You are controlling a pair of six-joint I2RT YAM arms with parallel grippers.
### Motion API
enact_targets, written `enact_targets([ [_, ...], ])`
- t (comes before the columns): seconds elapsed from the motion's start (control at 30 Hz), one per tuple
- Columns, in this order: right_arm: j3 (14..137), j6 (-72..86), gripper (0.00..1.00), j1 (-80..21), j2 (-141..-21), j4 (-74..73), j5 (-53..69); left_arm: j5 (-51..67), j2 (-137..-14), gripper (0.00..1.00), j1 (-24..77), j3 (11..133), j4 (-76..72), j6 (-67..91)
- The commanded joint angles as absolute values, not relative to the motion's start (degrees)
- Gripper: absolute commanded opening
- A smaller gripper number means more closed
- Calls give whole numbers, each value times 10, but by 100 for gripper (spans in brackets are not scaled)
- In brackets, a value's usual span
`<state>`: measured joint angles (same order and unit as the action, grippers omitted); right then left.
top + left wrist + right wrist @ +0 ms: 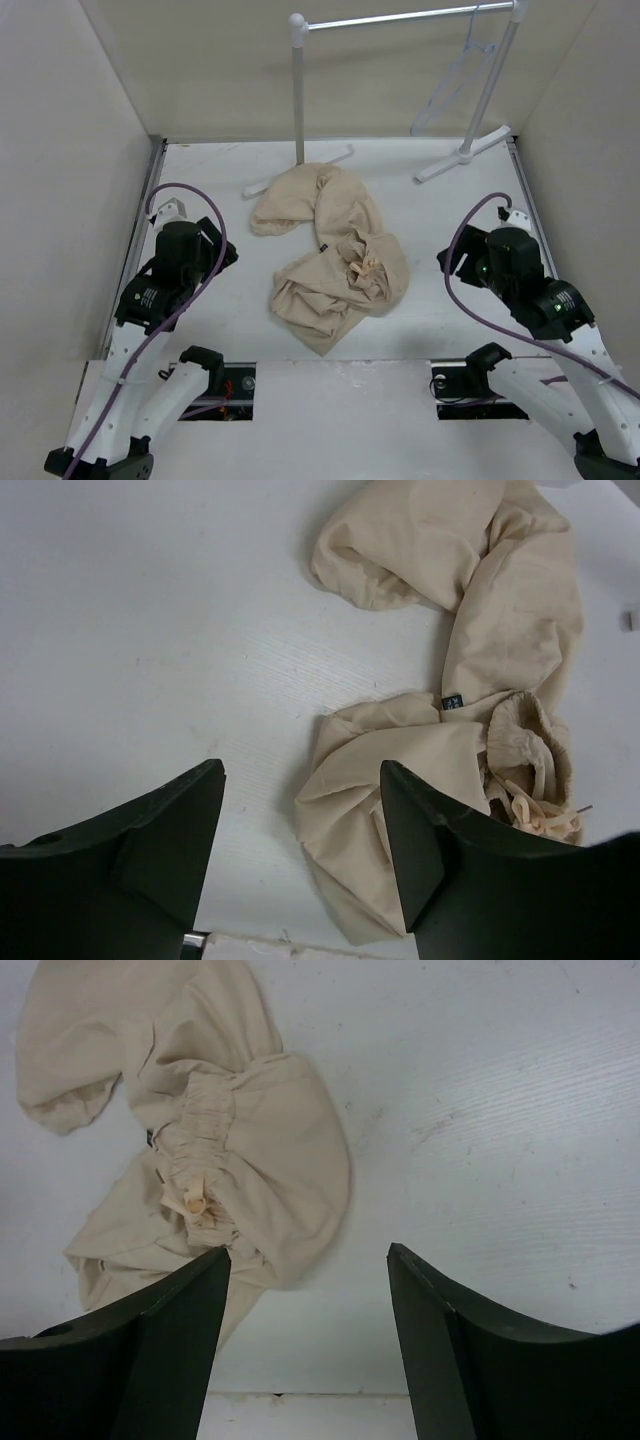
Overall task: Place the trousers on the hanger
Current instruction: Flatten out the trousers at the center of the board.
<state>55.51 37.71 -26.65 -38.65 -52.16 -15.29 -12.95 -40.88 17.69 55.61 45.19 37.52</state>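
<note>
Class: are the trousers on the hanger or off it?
Off. The trousers lie crumpled on the table; the hanger hangs bare on the rack.

Beige walls [200,70], white table [230,300]

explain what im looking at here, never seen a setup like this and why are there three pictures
These are two robot arms fixed at the near edge of a white table, each ending in a two-finger gripper. One picture looks down from above and behind the arms. The other two come from small cameras on the wrists, so the dark shapes at the bottom are each arm's own fingers: the left gripper and the right gripper. Both are open and hold nothing. Crumpled beige trousers lie in the middle of the table. At the back stands a white garment rack, with a thin pale hanger hooked on its bar.
</note>
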Motion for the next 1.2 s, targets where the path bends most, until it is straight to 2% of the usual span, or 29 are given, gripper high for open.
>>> enact_targets([
  [0.0,562,359,68,-264,-382,-489,-129,-94,-408,62,163,553,456,382],
  [0.03,565,355,64,-265,-385,-489,-127,-96,-406,62,161,555,456,382],
  [0.13,574,351,42,-267,-394,-490,-120,-94,-399,62,154,550,448,382],
  [0.2,579,351,20,-275,-402,-488,-120,-93,-396,57,150,540,440,380],
  [0.23,583,351,11,-280,-407,-488,-116,-91,-395,46,150,534,434,378],
  [0.27,590,350,4,-286,-418,-488,-110,-89,-396,29,150,528,431,376],
  [0.3,602,345,1,-293,-436,-486,-101,-89,-402,16,147,521,426,375],
  [0.33,618,333,1,-305,-459,-484,-94,-89,-411,9,141,516,420,377],
  [0.4,648,314,4,-342,-513,-469,-94,-84,-445,7,123,508,397,383],
  [0.47,677,297,13,-376,-571,-453,-103,-67,-482,12,105,506,360,390],
  [0.53,712,272,28,-400,-637,-437,-105,-51,-524,29,84,509,321,398],
  [0.6,750,247,47,-415,-703,-425,-104,-40,-562,47,62,515,292,410],
  [0.67,786,216,65,-422,-768,-413,-98,-28,-596,57,46,521,271,424],
  [0.7,803,204,70,-424,-799,-407,-97,-24,-609,60,41,523,259,431],
  [0.77,838,183,75,-424,-862,-403,-97,-17,-630,64,36,520,235,442],
  [0.87,875,151,78,-424,-940,-400,-102,-4,-664,66,38,519,208,457],
  [1.1,907,134,75,-417,-1049,-400,-95,8,-769,67,71,528,137,468],
  [1.17,897,135,71,-417,-1058,-398,-93,9,-801,67,74,536,120,468],
])
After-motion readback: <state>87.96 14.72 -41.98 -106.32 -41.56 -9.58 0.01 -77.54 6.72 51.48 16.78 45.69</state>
